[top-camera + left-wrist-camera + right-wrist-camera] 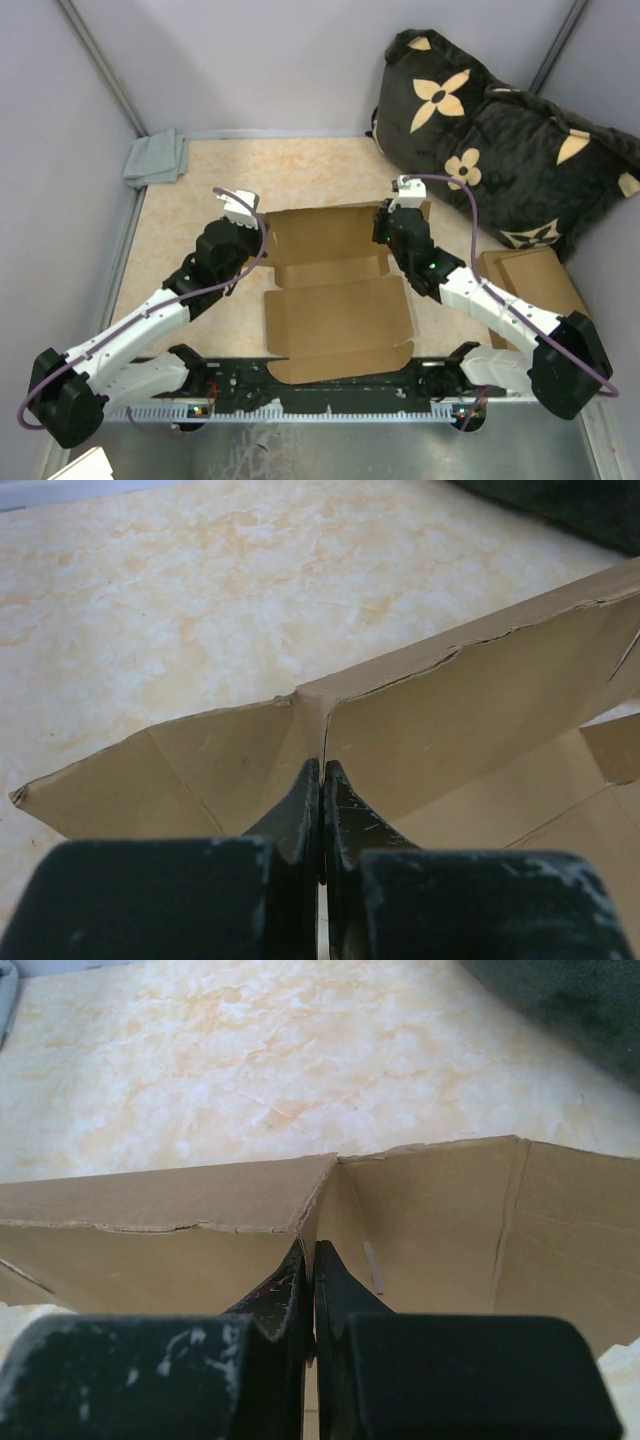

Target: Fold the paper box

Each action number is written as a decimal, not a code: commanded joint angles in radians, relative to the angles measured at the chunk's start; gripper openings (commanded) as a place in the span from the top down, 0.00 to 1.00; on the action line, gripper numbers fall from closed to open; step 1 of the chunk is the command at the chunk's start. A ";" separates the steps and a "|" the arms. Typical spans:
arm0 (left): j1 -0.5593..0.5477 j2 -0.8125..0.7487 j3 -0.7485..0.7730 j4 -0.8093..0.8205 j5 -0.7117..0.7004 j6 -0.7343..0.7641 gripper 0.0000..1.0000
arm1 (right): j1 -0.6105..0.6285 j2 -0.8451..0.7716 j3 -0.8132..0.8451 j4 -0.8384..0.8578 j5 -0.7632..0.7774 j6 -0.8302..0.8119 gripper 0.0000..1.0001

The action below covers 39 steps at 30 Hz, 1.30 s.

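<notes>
From the overhead camera I get the whole layout, which neither wrist camera gives me. There is the beige marbled table (320,170), with a big dark plush pillow with tan flower shapes (500,130) propped at its far right corner. The plain brown corrugated cardboard paper box (340,315) sits in the middle of the table, its near flap reaching the near edge by the arm bases. Its near panels lie flat and open, while its far wall stands up. A stack of flat brown cardboard pieces (535,275) lies along the right edge beside the right arm. A small crumpled grey cloth (157,158) sits at the far left corner.

The wrist cameras give me what the overhead view cannot: the fingers up close. The left tool (322,772) is clenched, finger against finger. Its tips are set into the inside fold where the raised far wall meets the left side flap, which leans outward. The wall's top edge is ragged just right of that corner. The right tool (308,1255) is clenched the same way, tips at the inside fold of the far right corner. A cracked crease runs along the wall to its left. I cannot tell whether either tool pinches any cardboard.

From above, the raised far wall spans between the two tools, one at each end.
</notes>
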 commanded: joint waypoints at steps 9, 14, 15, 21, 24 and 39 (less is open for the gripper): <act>-0.014 -0.079 -0.176 0.365 -0.191 0.044 1.00 | 0.006 0.068 0.007 0.228 -0.031 0.011 0.97; -0.017 -0.090 -0.237 0.457 -0.236 0.077 1.00 | 0.005 0.086 0.074 0.127 -0.067 -0.014 0.64; -0.018 -0.088 -0.244 0.464 -0.239 0.078 1.00 | 0.005 0.074 0.082 0.101 -0.073 -0.023 0.54; -0.023 -0.092 -0.303 0.531 -0.263 0.071 1.00 | -0.029 -0.077 0.076 -0.024 -0.141 -0.111 0.18; -0.029 -0.104 -0.343 0.586 -0.273 0.069 1.00 | -0.075 -0.171 0.042 -0.039 -0.132 -0.125 0.15; -0.055 -0.127 -0.479 0.822 -0.259 0.129 1.00 | -0.469 0.040 -0.011 0.096 -0.490 -0.063 0.43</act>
